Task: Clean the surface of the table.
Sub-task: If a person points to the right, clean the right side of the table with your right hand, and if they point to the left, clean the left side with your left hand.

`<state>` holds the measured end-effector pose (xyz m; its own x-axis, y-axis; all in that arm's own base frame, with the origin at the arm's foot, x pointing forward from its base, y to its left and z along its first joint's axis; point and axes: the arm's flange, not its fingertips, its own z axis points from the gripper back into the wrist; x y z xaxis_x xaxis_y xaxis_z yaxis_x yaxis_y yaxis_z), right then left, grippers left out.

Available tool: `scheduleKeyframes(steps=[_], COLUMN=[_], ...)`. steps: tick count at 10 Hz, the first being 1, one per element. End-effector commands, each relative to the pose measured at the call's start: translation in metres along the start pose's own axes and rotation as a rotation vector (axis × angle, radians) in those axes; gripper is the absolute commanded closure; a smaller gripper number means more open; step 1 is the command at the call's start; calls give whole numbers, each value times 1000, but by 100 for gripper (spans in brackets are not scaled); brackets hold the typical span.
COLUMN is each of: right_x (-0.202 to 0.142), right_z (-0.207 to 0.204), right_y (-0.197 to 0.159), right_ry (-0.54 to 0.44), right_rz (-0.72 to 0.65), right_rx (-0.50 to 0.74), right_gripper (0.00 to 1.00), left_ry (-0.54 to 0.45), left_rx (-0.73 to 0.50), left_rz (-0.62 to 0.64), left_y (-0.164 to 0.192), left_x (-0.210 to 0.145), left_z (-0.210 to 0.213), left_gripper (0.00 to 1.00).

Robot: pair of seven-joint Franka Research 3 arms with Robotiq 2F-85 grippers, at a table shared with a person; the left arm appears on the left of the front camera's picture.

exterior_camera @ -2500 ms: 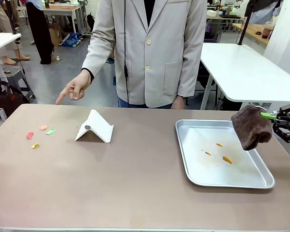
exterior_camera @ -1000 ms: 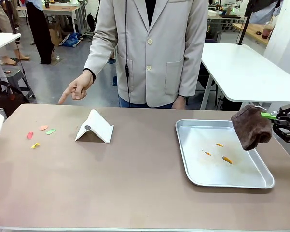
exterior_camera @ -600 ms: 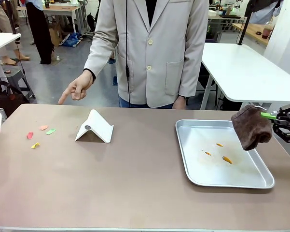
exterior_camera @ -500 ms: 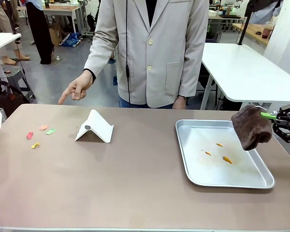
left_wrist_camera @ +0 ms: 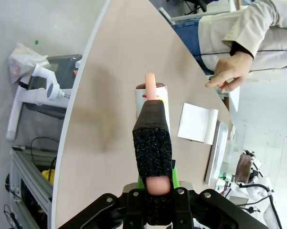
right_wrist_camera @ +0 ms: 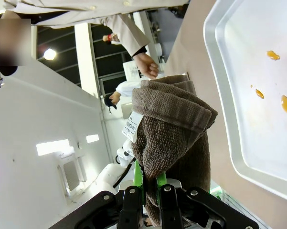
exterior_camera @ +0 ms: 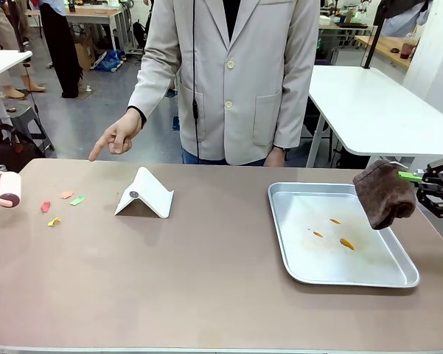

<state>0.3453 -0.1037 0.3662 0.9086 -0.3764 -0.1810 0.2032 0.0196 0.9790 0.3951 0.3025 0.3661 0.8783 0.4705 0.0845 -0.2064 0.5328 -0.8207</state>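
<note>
The taupe table (exterior_camera: 206,273) carries a few coloured paper scraps (exterior_camera: 62,205) near its left end. A lint roller (exterior_camera: 5,189) with a pink handle hovers at the left edge, just left of the scraps. In the left wrist view my left gripper (left_wrist_camera: 153,148) is shut on the lint roller (left_wrist_camera: 152,98), its green fingers (left_wrist_camera: 152,143) clamping the black foam around the handle over the table (left_wrist_camera: 114,86). My right gripper (exterior_camera: 415,177) is shut on a brown towel (exterior_camera: 383,194) hanging over the right rim of the silver tray (exterior_camera: 287,243). The towel (right_wrist_camera: 169,138) drapes over my right gripper (right_wrist_camera: 150,191).
A white folded card (exterior_camera: 145,193) stands right of the scraps. The tray (right_wrist_camera: 219,71) holds orange smears (exterior_camera: 345,243). A person in a pale jacket stands at the far side, a hand (exterior_camera: 116,135) pointing down toward the scraps. White tables stand behind.
The lint roller has come in from the left edge and moved right toward the scraps. The right gripper and towel have not moved; the person's hand stays pointing.
</note>
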Motion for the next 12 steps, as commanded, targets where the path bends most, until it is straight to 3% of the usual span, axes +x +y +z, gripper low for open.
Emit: scheduleKeyframes(steps=[1,4,12], right_x=[0,0,0], right_z=[2,2,2], right_y=[3,3,3], right_ry=[0,0,0], right_rz=[4,4,4], right_rx=[10,10,10], right_gripper=[100,100,100], left_ry=[-1,-11,111], left_rx=[15,37,92], left_rz=[15,-17,-28], left_y=[-3,-6,-6], left_x=[5,2,1], left_z=[-14,-31,-56], left_gripper=[100,100,100])
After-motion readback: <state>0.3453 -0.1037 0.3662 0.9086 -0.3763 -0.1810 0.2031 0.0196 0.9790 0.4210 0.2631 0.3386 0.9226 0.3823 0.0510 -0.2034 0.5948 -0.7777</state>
